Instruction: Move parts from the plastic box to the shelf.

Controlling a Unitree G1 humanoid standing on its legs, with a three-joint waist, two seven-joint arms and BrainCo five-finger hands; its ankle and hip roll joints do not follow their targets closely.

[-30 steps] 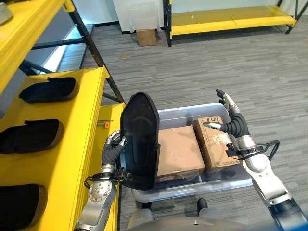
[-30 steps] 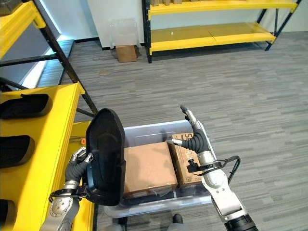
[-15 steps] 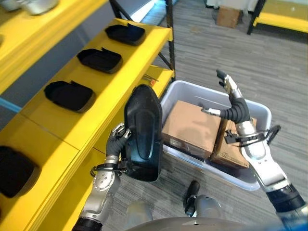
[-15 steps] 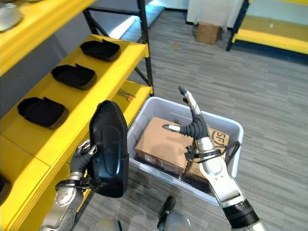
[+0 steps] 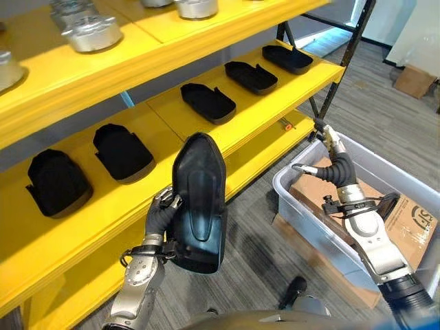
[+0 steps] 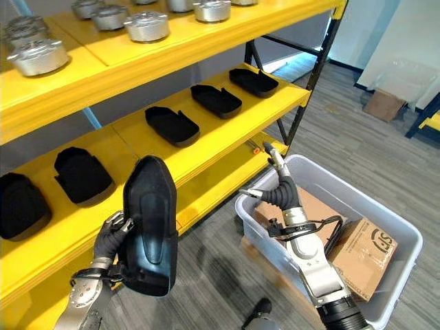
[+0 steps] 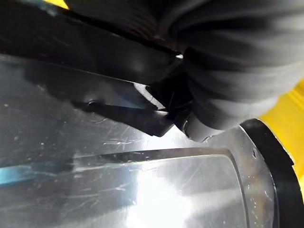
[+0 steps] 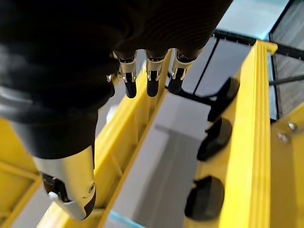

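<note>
1. Left eye view: the left hand point(image 5: 162, 214) has its fingers curled round the edge of a black part point(image 5: 197, 201), a long shell with a pointed top, and holds it upright in front of the yellow shelf point(image 5: 275, 103). On the middle level of the shelf lie more black parts in a row point(image 5: 207, 102), each apart from the next. On the level above stand metal parts point(image 5: 91, 34). The right hand point(image 5: 333, 163) is raised above the left end of the plastic box point(image 5: 302, 227), fingers straight and thumb spread to the side, with nothing in it. In the box lie cardboard boxes point(image 5: 410, 221).

2. Right eye view: the left hand point(image 6: 111, 238) grips the black part point(image 6: 150, 223) from its shelf side, the part standing upright above the floor and touching no shelf board. The right hand point(image 6: 278, 184) has its fingers pointing up and away, loose and empty, over the box rim point(image 6: 289, 256). The cardboard boxes point(image 6: 363, 250) sit inside the plastic box.

3. Left wrist view: the dark ribbed cover of the left hand point(image 7: 228, 80) lies against the glossy black part point(image 7: 118, 156), which is pressed close to the camera; the fingers themselves are hidden here.

4. Right wrist view: the fingers point(image 8: 151, 80) of the right hand hang straight beside the thumb point(image 8: 66, 185), touching nothing. Past them show the yellow shelf point(image 8: 249, 142) and black parts point(image 8: 205, 198) lying on it.
</note>
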